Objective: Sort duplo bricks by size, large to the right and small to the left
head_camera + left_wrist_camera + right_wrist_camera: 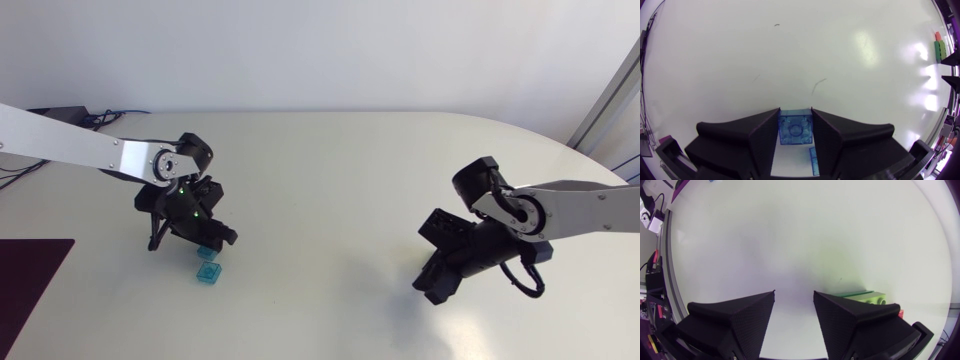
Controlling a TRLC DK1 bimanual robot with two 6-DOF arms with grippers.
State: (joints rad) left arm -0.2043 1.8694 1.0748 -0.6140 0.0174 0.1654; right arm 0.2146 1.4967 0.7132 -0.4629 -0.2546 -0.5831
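Left gripper (795,114): clamped on a small blue brick (796,129), one finger against each of two opposite sides. It hangs over the left part of the table (330,180).
Held brick: clear blue and square in plan, so it has no long axis to line up. I cannot tell whether it is on the table or just off it.
Second blue brick (209,274): the same small kind. It lies on the table just beside the held one, under the left gripper and apart from its fingers.
Deciding relation: both small bricks are already on the left side and under the left arm, so setting the held one down looks like a short move with no crossing. The neighbour is close enough that a finger could nudge it on release.
Right gripper (794,296): fingers spread, with only bare table between them. It is low over the right side, well apart from the blue bricks.
Green brick (866,296): a longer piece just beyond one finger of the right gripper and half hidden by it. Its long axis seems to run along the fingers' line. The right arm is by far the nearer to it.
Red piece (901,313): a sliver beside the green brick — too little shows to judge its size.
Containers: none shows, so the sorting appears to go by side of the table alone.
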